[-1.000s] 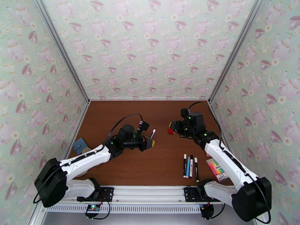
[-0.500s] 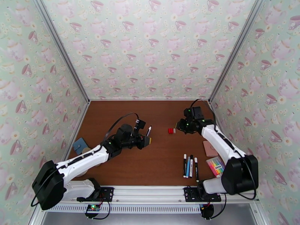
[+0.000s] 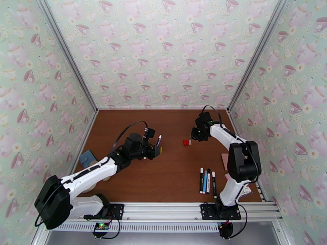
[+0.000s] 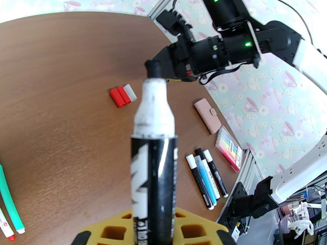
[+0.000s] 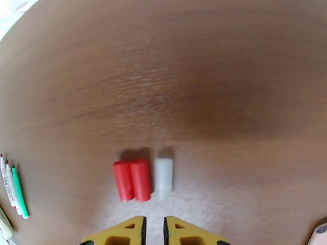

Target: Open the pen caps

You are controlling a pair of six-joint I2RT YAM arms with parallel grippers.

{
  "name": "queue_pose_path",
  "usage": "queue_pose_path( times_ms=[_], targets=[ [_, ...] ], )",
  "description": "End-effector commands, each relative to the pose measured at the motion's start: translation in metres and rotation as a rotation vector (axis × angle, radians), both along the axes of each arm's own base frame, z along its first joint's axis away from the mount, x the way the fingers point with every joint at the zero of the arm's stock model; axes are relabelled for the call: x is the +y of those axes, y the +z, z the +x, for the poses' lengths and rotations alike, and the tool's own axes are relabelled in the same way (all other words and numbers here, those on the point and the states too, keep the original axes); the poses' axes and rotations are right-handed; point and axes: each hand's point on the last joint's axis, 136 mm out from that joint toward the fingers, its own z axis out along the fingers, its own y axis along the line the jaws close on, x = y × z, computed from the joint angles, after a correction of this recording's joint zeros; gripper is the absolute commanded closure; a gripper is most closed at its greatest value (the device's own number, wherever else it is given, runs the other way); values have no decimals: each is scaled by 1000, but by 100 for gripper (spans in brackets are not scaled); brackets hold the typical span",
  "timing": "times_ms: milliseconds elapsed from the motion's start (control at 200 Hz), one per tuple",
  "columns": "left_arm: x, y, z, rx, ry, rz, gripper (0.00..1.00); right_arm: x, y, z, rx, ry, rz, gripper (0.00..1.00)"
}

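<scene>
You have the left gripper (image 4: 154, 233) clamped on a black pen (image 4: 154, 168) w/ white lettering, a yellow finger pad on either side of the barrel. In the top view the pen stands nearly upright. Its cap is off, so the white neck & dark nib are bare at the top end. It's held above the brown table (image 3: 135, 119), left of centre.

Right gripper (image 5: 154, 230): yellow fingertips almost together w/ only a narrow slit between them & nothing in it. It hangs just beside the pen caps (image 5: 143, 180), on their right side in the top view, toward the far right of the table.

Pen caps: three short cylinders lying on the table side by side, parallel. The two red ones touch each other. A white one lies just beside them w/ a thin gap. They sit between the two grippers, nearer the right one.

A row of pens (image 3: 207, 180) lies close together & parallel near the front edge, right of centre; one barrel is blue. On the left wrist cam, a green pen (image 4: 9, 199) & a white pen (image 4: 5, 227) w/ a red end lie at the left of the frame, well apart from that row.

Also on the table: a pink wallet (image 4: 207, 115) & a pack of highlighters (image 4: 229, 148) near the right wall. A blue flat item (image 3: 86, 158) sits at the left edge; can't tell what it is.
</scene>
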Motion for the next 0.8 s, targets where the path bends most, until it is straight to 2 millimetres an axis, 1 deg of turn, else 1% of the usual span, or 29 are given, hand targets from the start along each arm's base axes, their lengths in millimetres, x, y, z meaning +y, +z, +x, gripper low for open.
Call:
queue_pose_path(
  times_ms=[0,140,290,391,541,796],
  targets=[
    [3,10,2,-21,20,-22,95,-2,-6,7,19,19,6,92],
    [1,4,1,-10,3,-11,95,-6,-19,9,51,14,38,90],
    [-1,5,1,-5,-7,-16,95,-9,-30,12,79,23,50,88],
    [-2,4,1,0,-8,-14,95,-13,-32,16,83,15,64,88],
    [-5,2,1,13,-13,-18,95,-9,-37,16,106,29,89,84],
    [-5,-1,1,24,-15,-16,95,-7,-46,18,124,31,99,81]
  ],
)
